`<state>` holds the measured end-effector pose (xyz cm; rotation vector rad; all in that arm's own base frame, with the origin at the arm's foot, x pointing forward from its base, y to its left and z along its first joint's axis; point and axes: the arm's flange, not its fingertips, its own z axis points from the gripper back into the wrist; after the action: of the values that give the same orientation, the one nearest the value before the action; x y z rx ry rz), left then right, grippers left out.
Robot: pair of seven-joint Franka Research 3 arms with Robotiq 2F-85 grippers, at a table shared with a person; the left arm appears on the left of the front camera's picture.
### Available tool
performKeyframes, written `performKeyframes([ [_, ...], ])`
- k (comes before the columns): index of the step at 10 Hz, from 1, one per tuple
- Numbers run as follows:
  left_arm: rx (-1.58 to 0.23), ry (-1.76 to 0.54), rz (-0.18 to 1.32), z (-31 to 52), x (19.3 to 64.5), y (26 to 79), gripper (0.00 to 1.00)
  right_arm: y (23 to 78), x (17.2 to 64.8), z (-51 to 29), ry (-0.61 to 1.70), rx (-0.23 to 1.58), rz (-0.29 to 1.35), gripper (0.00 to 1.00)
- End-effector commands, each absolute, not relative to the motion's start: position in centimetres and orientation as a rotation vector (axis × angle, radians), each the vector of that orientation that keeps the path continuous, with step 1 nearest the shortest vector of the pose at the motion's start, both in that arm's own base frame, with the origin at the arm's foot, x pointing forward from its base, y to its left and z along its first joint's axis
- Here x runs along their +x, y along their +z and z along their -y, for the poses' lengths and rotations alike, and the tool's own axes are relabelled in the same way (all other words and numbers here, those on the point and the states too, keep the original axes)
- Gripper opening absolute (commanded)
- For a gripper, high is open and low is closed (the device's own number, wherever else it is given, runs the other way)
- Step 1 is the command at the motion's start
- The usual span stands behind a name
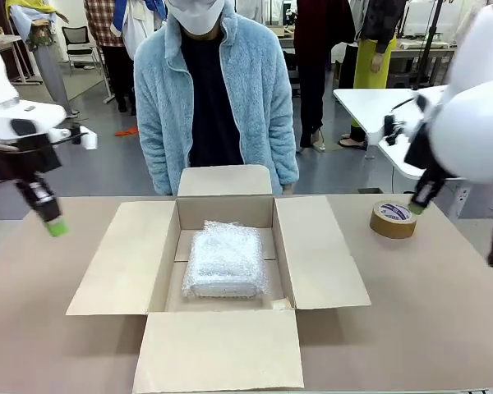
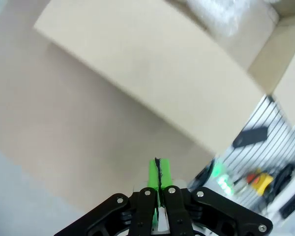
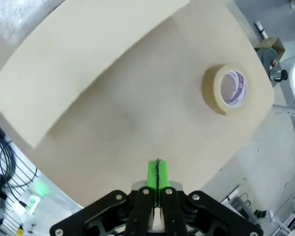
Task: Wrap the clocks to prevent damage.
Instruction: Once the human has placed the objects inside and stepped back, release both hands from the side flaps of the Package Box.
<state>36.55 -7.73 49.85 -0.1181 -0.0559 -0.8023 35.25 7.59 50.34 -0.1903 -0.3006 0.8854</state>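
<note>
A bundle wrapped in clear bubble wrap point(image 1: 225, 261) lies inside the open cardboard box point(image 1: 115, 263) at the table's middle; the clocks themselves are hidden under the wrap. A corner of the bubble wrap point(image 2: 221, 14) appears at the top of the left wrist view beyond the box flap point(image 2: 152, 73). My left gripper point(image 1: 56, 225) hangs shut and empty above the table left of the box, its green pads pressed together point(image 2: 158, 176). My right gripper point(image 1: 416, 207) hangs shut and empty at the right, close to the tape roll. Its pads point(image 3: 157, 174) meet over bare table.
A brown tape roll point(image 1: 393, 219) lies on the table right of the box, also in the right wrist view point(image 3: 226, 88). A person in a light blue fleece point(image 1: 218, 90) stands behind the box's far flap. The box's four flaps spread wide over the table point(image 1: 444, 312).
</note>
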Motion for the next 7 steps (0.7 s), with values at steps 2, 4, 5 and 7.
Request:
performKeyframes([
  [2, -0.118, -0.802, 0.056, 7.7, 36.6, 49.9, 0.00, 50.3, 35.3, -7.6, 0.885, -0.190, 0.301, 0.01],
  [4, -0.118, -0.802, 0.056, 7.7, 36.6, 49.9, 0.00, 51.1, 34.4, -6.1, 0.860, -0.174, 0.326, 0.01],
  [5, -0.074, -0.817, 0.062, 6.7, 36.2, 50.6, 0.00, 50.7, 35.2, -6.3, 1.088, -0.115, 0.371, 0.01],
  [7, -0.202, -1.025, 0.084, 3.4, 37.8, 49.9, 0.00, 49.3, 36.1, -4.1, 1.266, 0.061, 0.495, 0.01],
])
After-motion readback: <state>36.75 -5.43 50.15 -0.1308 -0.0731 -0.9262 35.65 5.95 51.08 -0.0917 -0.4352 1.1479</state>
